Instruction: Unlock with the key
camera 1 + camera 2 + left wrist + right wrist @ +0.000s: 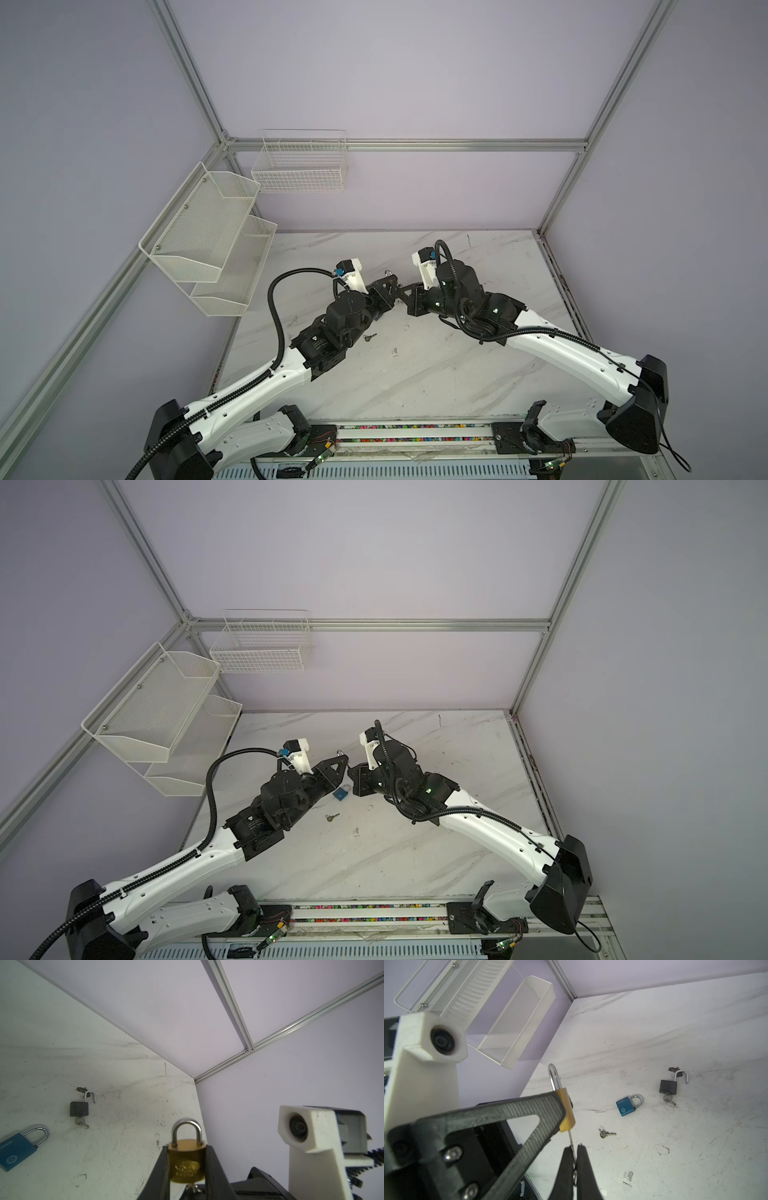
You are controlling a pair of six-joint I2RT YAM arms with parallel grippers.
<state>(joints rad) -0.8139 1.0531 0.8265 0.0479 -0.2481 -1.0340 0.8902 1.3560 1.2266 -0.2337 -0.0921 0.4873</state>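
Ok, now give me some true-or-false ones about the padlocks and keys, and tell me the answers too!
1. The left gripper holds the brass padlock. True.
2. The brass padlock's shackle is open. False: both its legs sit in the body.
3. The right gripper is empty. False: it is shut on a key that reaches the brass padlock's bottom.
4. The blue padlock lies on the table, shackle shut. True.
5. The black padlock has no key. False: a second key sticks out of it, and its shackle is open.
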